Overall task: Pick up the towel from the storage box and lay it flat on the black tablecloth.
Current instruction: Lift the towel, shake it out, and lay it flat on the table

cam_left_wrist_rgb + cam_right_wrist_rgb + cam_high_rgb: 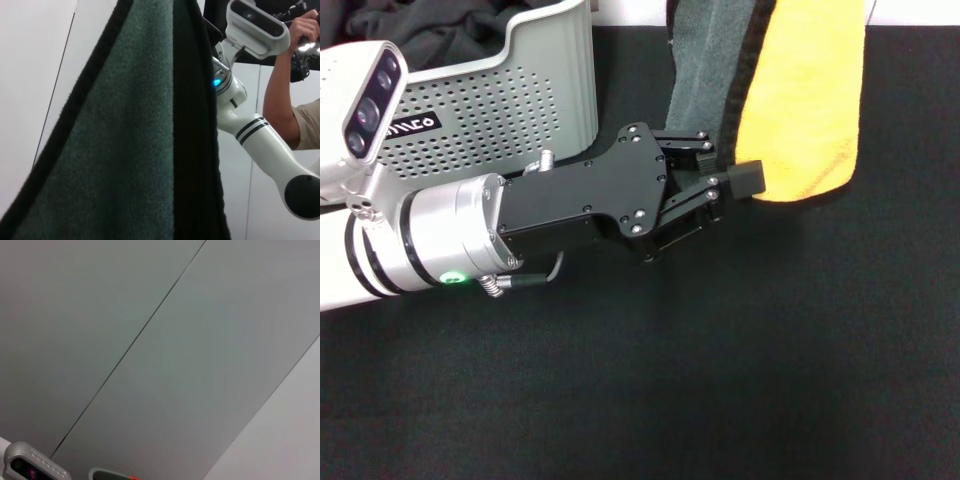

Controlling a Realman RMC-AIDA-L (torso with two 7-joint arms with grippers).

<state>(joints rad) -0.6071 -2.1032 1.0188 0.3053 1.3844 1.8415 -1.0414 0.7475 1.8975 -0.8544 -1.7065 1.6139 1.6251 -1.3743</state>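
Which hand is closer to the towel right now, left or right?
Right. The left hand is right at the hanging towel, at its dark edge above the black tablecloth. The right hand holds the towel up, partly in view behind it in the left wrist view.

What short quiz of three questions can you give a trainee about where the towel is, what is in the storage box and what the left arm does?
1. True or false: the towel lies flat on the black tablecloth.
2. Which colour is the towel's side facing the left wrist camera? A orange-yellow, B grey, C white.
3. What shows inside the storage box?

Key
1. False. It hangs down from above the head view, and its lower end sits close over the tablecloth.
2. B. Grey with dark edging; the orange-yellow side shows in the head view.
3. A dark cloth with no yellow on it.

The left gripper is at the towel's dark edge; its jaws look spread. The right gripper is partly in view behind the towel.
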